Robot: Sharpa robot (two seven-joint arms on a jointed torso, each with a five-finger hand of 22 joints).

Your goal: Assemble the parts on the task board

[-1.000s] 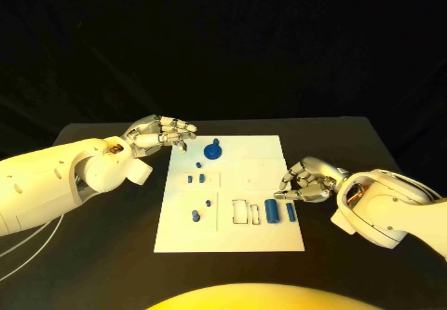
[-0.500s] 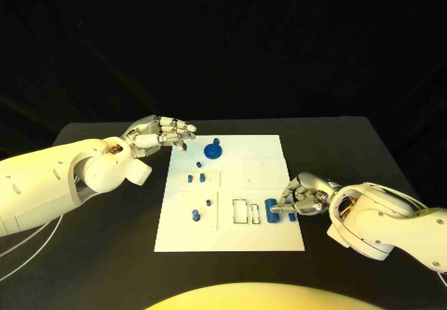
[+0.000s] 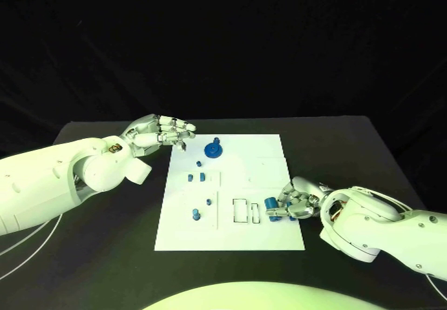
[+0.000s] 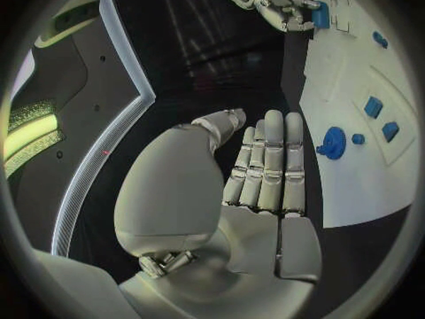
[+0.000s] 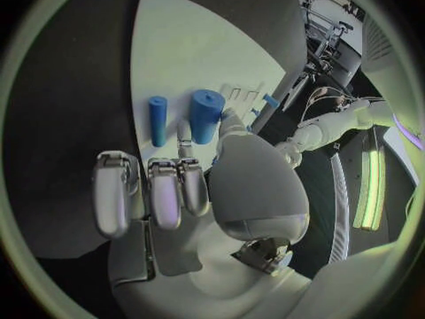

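my right hand reaches in low over the near right part of the task board, forearm angled across the black table, fingers curled down around the thick blue cylinder; the right wrist view shows fingertips against that cylinder, so i read it as grasped. a thinner blue cylinder lies just beside it on the board. left of them sit rectangular slots, then small blue pegs. farther up, a blue round part rests near the far edge. my left hand hovers at the board's far left corner, fingers extended and loosely curled, holding nothing.
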